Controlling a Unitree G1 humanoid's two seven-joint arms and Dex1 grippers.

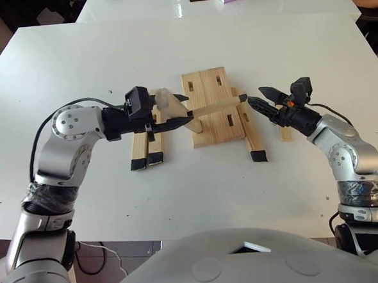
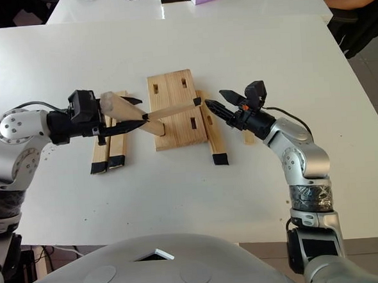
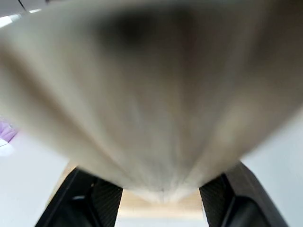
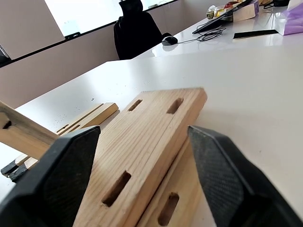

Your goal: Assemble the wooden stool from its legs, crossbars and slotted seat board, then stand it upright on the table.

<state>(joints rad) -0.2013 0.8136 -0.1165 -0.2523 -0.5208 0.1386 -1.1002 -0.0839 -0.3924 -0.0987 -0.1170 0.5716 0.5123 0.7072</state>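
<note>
Pale, smooth wood throughout. Seat board (image 1: 208, 92) flat mid-table, oblong slots facing up. Clamped in left gripper (image 1: 187, 109): round leg (image 1: 165, 99), tilted toward a slot, probably for seating. Spread apart beside crossbar (image 1: 219, 105) tip: right gripper (image 1: 262, 98), seemingly to steady it. Black-capped spare legs (image 1: 253, 134) alongside.

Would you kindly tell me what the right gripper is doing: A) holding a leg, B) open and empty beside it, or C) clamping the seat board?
B: the right gripper stands open with nothing in it, beside the seat board; the left gripper holds the wooden leg.
</note>
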